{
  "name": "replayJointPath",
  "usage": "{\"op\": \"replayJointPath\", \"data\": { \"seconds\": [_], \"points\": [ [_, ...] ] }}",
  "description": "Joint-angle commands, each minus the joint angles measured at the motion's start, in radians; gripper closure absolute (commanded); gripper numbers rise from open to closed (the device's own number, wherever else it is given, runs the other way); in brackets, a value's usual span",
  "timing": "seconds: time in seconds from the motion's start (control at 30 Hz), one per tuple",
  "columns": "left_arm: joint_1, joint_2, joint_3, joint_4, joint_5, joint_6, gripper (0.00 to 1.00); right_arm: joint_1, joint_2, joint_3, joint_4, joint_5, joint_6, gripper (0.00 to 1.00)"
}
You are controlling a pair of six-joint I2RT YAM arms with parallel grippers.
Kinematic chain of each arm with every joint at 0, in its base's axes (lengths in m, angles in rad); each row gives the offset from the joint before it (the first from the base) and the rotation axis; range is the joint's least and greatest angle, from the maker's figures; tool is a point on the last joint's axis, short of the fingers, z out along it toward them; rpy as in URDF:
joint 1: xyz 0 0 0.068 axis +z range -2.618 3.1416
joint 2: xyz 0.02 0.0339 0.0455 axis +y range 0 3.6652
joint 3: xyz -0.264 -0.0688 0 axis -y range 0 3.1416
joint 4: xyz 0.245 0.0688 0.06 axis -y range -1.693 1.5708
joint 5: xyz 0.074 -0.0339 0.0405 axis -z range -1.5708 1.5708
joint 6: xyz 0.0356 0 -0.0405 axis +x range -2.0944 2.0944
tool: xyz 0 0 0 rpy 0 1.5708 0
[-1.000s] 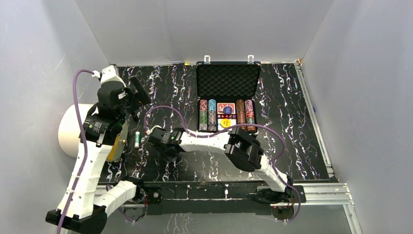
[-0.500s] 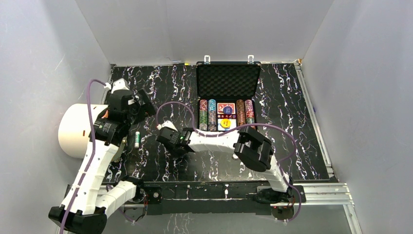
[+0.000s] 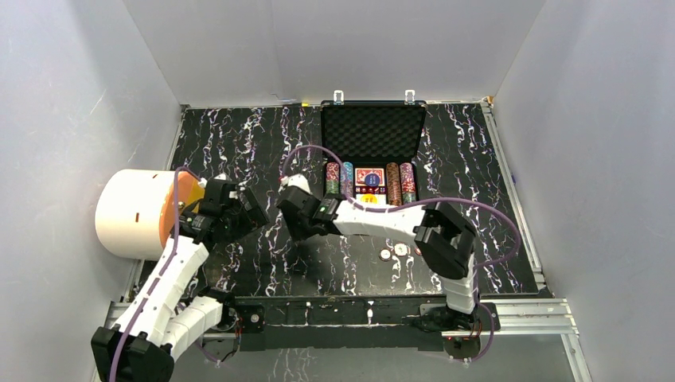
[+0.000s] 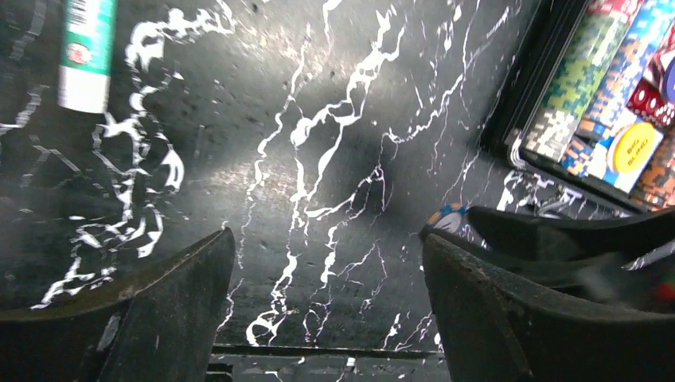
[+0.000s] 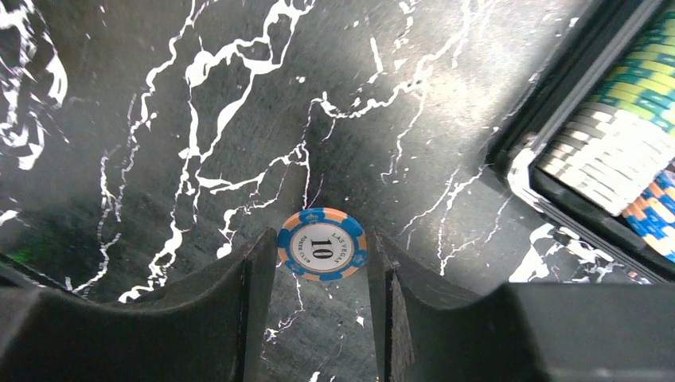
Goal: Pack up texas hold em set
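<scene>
The black briefcase (image 3: 372,127) lies open at the back of the table, foam lid up, with rows of poker chips (image 3: 333,179) and a red card deck (image 3: 369,177) inside. My right gripper (image 3: 293,221) hovers just left of the case, shut on a blue-and-orange poker chip (image 5: 322,243) marked 10, gripped by its edges just above the table. The case corner (image 5: 573,79) and its chip rows (image 5: 621,143) are to the upper right in the right wrist view. My left gripper (image 3: 253,208) is open with nothing in it, close beside the right one, whose chip (image 4: 446,219) it sees.
A big white drum (image 3: 131,213) with an orange face stands at the left edge. A small green-and-white cylinder (image 4: 87,48) lies on the black marbled table. Two small round pieces (image 3: 386,255) (image 3: 400,250) rest near the right arm's elbow.
The left arm has dropped and swung right toward the middle. The right gripper moved up and right toward the case, and its elbow shifted right, uncovering two small round pieces.
</scene>
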Motion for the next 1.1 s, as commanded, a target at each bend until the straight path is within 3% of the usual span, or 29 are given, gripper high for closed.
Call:
{"op": "replayJointPath", "data": {
  "seconds": [0.0, 0.37, 0.63, 0.7, 0.9, 1.07],
  "points": [
    [0.006, -0.015, -0.082, 0.116, 0.203, 0.000, 0.16, -0.062, -0.121, -0.049, 0.097, -0.044, 0.085, 0.47],
    [-0.019, -0.033, -0.281, 0.580, 0.517, -0.006, 0.26, -0.222, -0.315, -0.218, 0.184, -0.136, 0.264, 0.47],
    [-0.235, 0.002, -0.410, 1.113, 0.355, -0.020, 0.32, -0.322, -0.448, -0.355, 0.263, -0.233, 0.427, 0.48],
    [-0.295, 0.057, -0.401, 1.186, 0.319, 0.008, 0.33, -0.339, -0.467, -0.376, 0.269, -0.257, 0.452, 0.48],
    [-0.341, 0.157, -0.383, 1.337, 0.189, 0.038, 0.38, -0.367, -0.511, -0.429, 0.287, -0.292, 0.506, 0.48],
    [-0.356, 0.206, -0.374, 1.429, 0.231, 0.032, 0.41, -0.378, -0.525, -0.449, 0.303, -0.316, 0.529, 0.48]
  ]
}}
